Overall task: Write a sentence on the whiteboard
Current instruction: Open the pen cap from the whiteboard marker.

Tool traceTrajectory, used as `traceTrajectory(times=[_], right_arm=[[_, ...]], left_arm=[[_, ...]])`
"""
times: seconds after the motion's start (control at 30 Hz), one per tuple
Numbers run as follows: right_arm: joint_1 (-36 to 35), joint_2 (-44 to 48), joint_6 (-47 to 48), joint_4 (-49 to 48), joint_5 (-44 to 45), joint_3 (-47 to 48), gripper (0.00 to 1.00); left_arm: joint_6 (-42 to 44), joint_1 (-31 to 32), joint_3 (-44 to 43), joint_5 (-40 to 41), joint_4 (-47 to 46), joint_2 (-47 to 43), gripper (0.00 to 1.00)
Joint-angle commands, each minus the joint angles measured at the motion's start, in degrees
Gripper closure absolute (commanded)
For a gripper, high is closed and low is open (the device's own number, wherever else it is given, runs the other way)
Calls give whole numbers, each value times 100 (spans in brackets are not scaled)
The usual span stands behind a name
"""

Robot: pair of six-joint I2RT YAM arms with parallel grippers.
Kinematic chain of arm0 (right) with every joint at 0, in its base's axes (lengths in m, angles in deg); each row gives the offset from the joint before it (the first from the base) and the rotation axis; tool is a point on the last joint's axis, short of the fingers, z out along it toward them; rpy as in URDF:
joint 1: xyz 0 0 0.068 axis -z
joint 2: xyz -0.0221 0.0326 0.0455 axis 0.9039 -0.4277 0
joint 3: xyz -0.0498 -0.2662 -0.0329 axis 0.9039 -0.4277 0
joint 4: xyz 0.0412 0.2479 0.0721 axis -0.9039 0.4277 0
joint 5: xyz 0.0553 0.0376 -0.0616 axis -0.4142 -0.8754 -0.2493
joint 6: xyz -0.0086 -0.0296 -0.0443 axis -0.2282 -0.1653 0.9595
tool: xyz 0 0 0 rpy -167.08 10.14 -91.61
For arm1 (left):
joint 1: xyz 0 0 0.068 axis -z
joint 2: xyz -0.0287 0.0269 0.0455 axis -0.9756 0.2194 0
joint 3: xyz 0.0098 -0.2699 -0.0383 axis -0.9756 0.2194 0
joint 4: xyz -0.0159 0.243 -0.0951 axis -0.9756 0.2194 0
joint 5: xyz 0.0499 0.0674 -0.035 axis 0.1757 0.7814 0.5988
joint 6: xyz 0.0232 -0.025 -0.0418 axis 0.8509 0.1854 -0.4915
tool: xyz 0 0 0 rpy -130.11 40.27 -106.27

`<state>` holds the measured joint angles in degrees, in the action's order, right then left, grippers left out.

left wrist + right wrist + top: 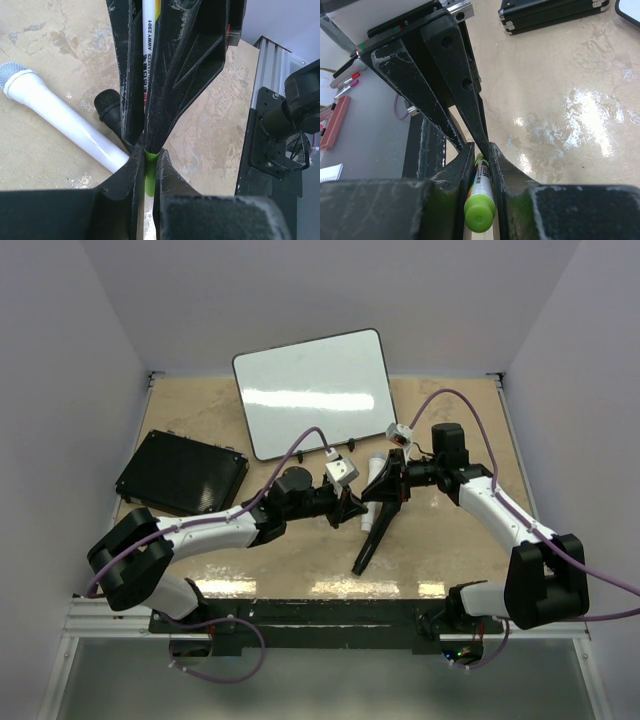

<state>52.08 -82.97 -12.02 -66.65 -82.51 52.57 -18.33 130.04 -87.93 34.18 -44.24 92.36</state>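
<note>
The whiteboard (315,390) lies at the back middle of the table, blank, with no green sentence on it. My two grippers meet tip to tip at the table's middle, both on one marker. My left gripper (350,508) is shut on the marker's green cap (146,167). My right gripper (385,490) is shut on the white marker barrel (483,184), whose green rear end (480,214) sticks out behind its fingers. In the left wrist view the printed barrel (149,50) runs up between the right gripper's fingers. The marker is held above the table.
A black hard case (182,472) lies at the left. A white microphone (60,117) and a black microphone (372,540) lie on the table right under the grippers. The table's beige top (450,550) extends to the right.
</note>
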Motion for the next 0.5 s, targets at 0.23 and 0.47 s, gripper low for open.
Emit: traceTrajectory(times=[0.23,0.47], right_arm=[[284,251,-27,-6,-368,308,100],[530,383,-396,-400,-263,212,100]], left_arm=[[14,-32,298,-507,-496,-79,100],[-188,-32,755,-613,-567,-176,100]])
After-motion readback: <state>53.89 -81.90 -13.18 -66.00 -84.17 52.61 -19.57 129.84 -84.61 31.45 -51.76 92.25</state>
